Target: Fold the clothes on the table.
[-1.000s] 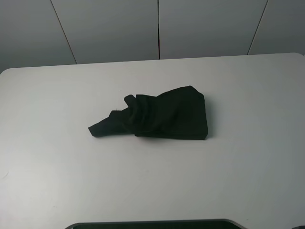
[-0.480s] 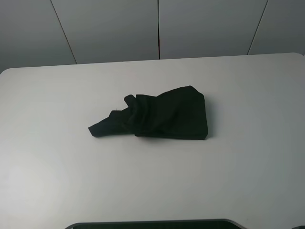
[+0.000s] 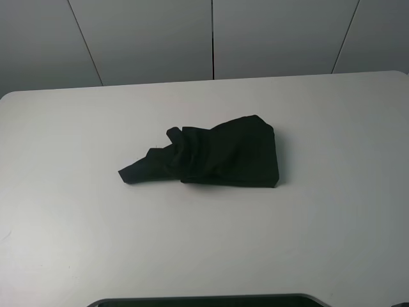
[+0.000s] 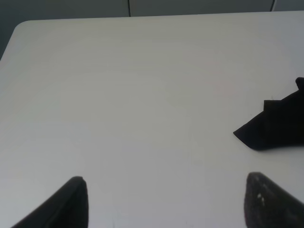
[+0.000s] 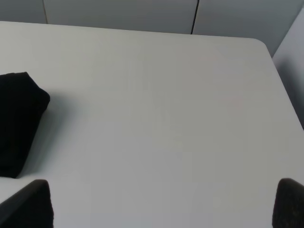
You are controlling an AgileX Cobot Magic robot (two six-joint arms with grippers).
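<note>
The clothes (image 3: 211, 157) lie bundled at centre frame on the surface (image 3: 307, 243); soft, limp, light, best pinched at the left tail. Left end effector (image 4: 164, 202) and right end effector (image 5: 161, 204) both gape empty

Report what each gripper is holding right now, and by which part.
Nothing is held. The left gripper and right gripper both stand open over bare table, clear of the black T-shirt, which lies bunched near the table's middle.
</note>
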